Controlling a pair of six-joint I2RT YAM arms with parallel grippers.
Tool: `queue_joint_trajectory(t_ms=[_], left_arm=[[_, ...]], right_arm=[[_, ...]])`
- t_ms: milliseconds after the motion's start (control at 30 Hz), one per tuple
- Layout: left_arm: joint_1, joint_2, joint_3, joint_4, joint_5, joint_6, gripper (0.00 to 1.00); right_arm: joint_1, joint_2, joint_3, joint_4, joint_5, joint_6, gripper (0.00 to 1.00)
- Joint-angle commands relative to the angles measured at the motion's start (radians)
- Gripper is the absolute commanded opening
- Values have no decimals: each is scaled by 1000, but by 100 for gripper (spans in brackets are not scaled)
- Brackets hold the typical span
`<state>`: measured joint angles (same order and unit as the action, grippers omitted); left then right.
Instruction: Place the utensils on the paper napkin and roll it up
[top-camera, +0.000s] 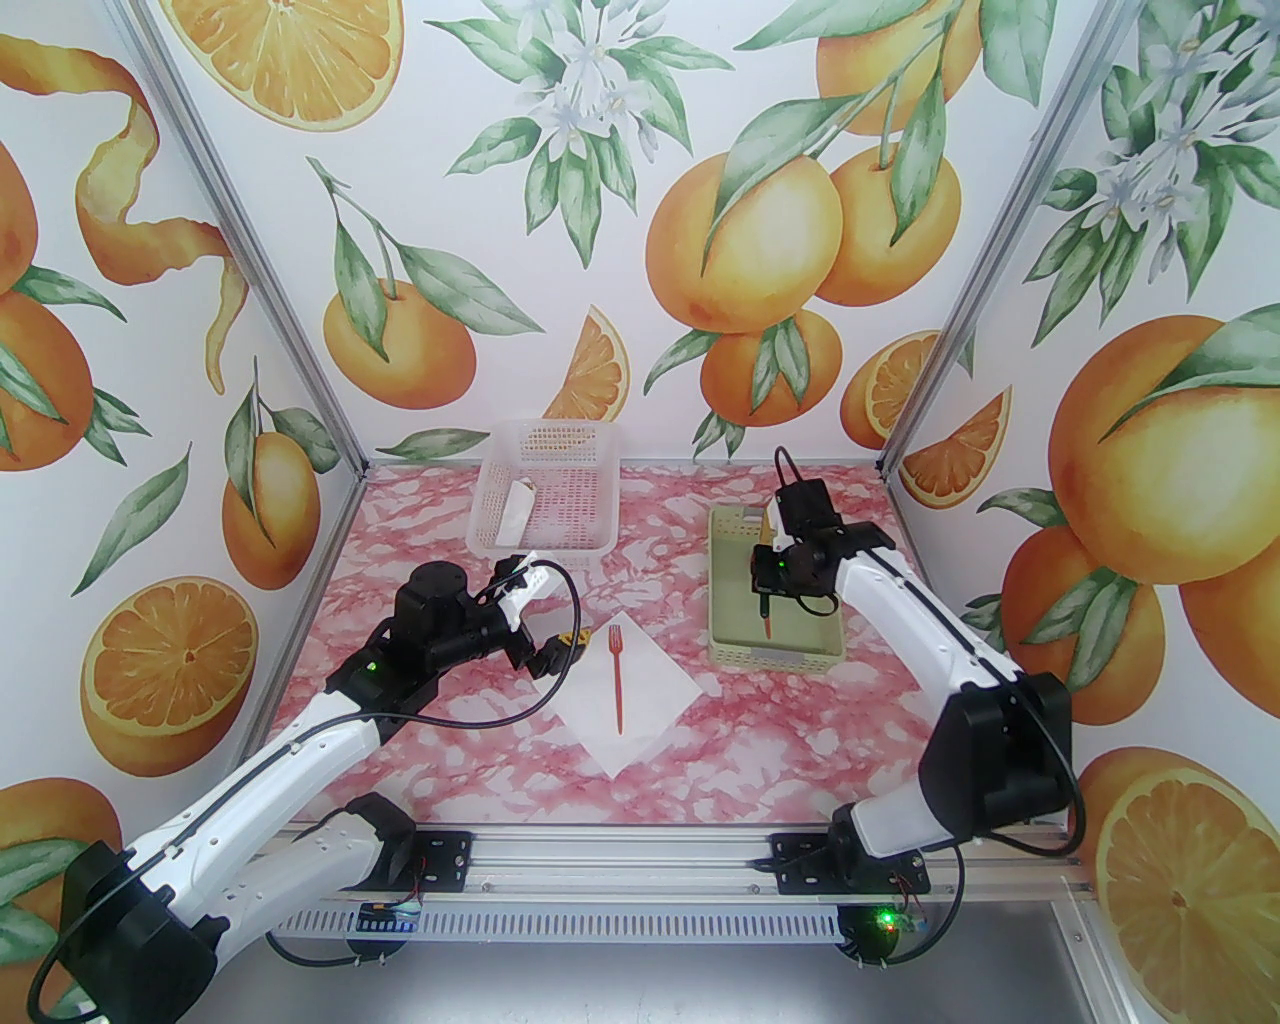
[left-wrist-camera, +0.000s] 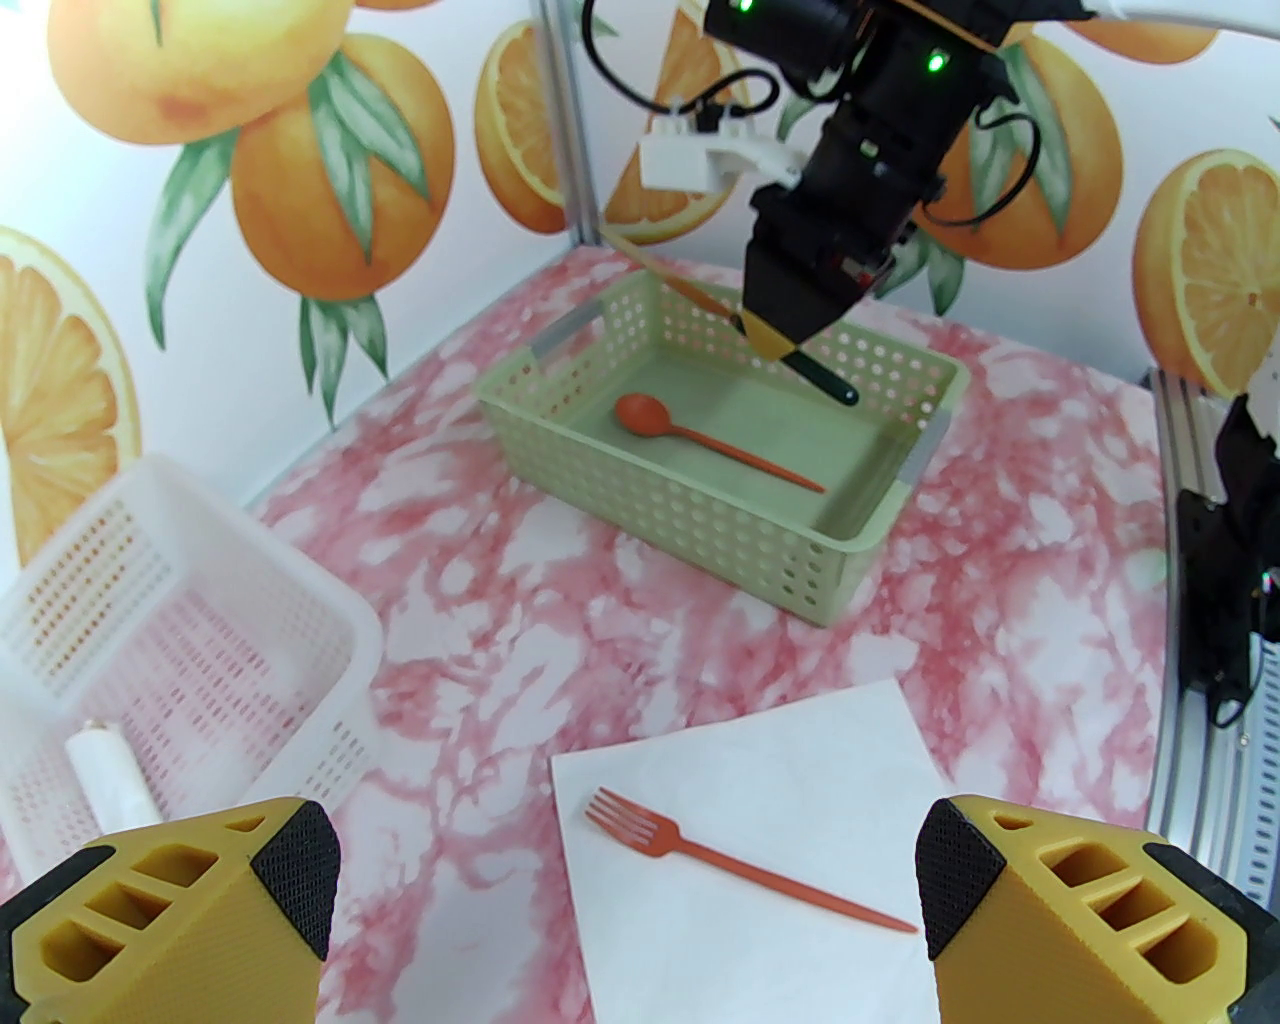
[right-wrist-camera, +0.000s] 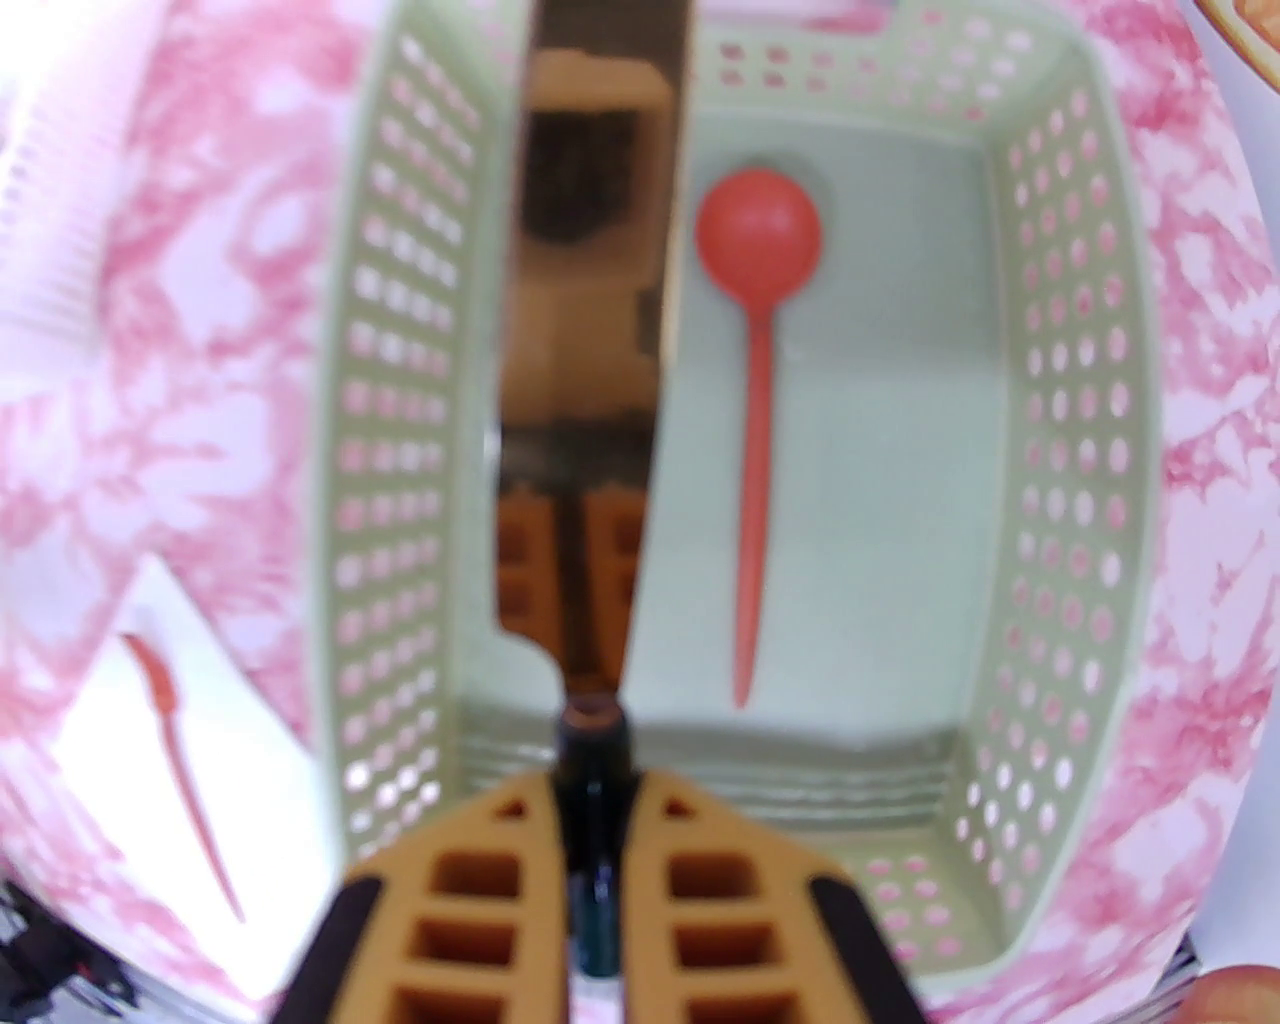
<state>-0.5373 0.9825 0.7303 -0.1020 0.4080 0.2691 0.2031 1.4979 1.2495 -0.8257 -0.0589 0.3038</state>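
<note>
Fetching the black-handled, shiny-bladed knife (right-wrist-camera: 585, 400) from the pale green perforated basket (right-wrist-camera: 1075, 500) seems the step in hand, right gripper (right-wrist-camera: 595, 790) clamped on its handle, left gripper (left-wrist-camera: 630, 870) spread wide; next it needs laying beside the orange plastic fork (top-camera: 618, 680) on the white paper napkin (top-camera: 660, 690).

Fork (top-camera: 617, 678) lay on the napkin (top-camera: 655, 700), mid-table (top-camera: 450, 740), left gripper (top-camera: 562, 648) at its left edge. Basket (top-camera: 775, 660) right-rear held the spoon (left-wrist-camera: 700, 440) — knife (right-wrist-camera: 590, 400) above it, clamped in the right gripper (right-wrist-camera: 595, 830). Second basket (top-camera: 580, 547) behind the napkin — paper roll (top-camera: 518, 508) inside.
</note>
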Motion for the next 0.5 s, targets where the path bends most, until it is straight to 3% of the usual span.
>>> queue_joint_trajectory(t_ms=[0,333,467], left_arm=[[-3,-14,9,18,0,12,100],[-2,-19,3,30,1,7,100],[-3,-16,4,30,0,4,100]], right_arm=[[33,-76,3,-26,-83,60,11],[184,-191,-85,-1,-165,201,12],[267,-216,-170,125,-224,303,11]])
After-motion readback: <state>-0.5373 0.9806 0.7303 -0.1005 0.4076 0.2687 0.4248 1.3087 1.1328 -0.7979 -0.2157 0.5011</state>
